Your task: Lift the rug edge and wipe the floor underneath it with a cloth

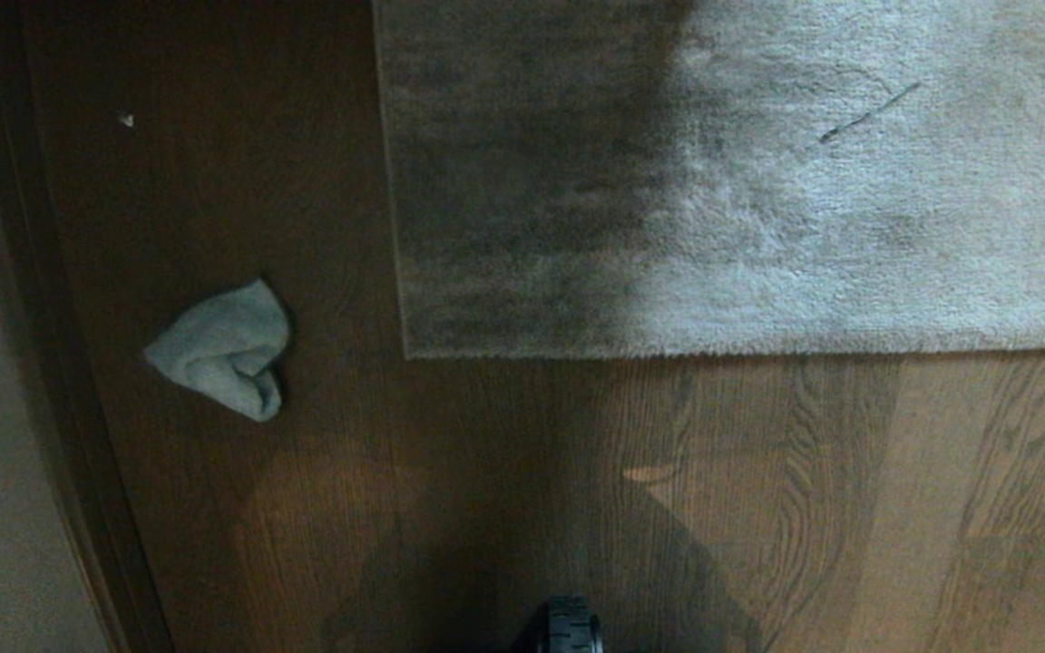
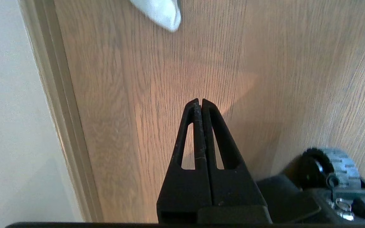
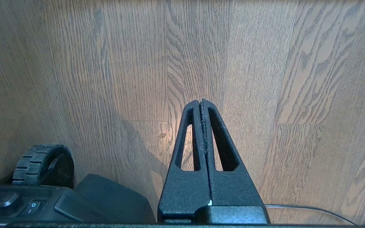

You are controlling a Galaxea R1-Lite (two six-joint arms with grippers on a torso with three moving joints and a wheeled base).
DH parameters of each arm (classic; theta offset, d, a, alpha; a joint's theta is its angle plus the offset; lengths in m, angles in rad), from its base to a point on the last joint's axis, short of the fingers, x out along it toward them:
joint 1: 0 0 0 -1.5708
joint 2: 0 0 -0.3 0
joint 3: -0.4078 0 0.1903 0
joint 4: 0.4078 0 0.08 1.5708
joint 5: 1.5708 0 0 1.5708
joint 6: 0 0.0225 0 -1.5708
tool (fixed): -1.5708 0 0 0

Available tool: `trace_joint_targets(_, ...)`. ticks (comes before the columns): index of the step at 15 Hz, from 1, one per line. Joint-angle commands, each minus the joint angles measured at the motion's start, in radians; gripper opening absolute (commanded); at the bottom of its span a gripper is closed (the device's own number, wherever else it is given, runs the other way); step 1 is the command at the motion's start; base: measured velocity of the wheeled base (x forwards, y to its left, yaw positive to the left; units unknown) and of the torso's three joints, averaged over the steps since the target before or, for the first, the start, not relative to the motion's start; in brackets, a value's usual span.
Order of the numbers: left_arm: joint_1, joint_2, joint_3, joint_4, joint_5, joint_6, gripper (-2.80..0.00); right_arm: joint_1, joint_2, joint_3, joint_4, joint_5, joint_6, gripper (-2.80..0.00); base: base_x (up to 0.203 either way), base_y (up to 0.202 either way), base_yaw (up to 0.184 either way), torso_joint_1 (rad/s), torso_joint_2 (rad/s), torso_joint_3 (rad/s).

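The cloth point(image 1: 225, 349) lies crumpled on the floor point(image 1: 486, 472), left of the rug edge point(image 1: 400, 272) and near the baseboard point(image 1: 51, 363). The left gripper point(image 2: 200, 102) hangs over bare planks with its fingers clenched on nothing, the cloth point(image 2: 160, 11) farther out beyond its tips. The right gripper point(image 3: 200, 102), likewise clenched and empty, hangs over bare floor beside the base's wheel point(image 3: 40, 163).

Brown wood-grain plank floor point(image 1: 504, 472), dull sheen; grey-beige rug point(image 1: 758, 181) lying flat on it, rug edge point(image 1: 758, 349) and square corner down; crumpled pale cloth point(image 1: 228, 349) on bare planks left of rug, apart from it; robot wheel point(image 1: 572, 626) resting on planks.
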Motion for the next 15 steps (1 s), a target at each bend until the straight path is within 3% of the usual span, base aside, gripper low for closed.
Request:
trace_joint_targets(1,0.000,-0.030,0.000,0.002,0.002,0.004,-2.80,0.000,0.001,0.000,0.000,0.000,0.000,-2.80,0.000,0.000,0.000,0.000,0.00,0.000)
trace_joint_targets(15,0.000,-0.030,0.000,0.000,-0.001,0.000,-2.80,0.000,0.001,0.000,-0.001,0.000,0.000,-2.80,0.000,0.000,0.000,0.000,0.00,0.000)
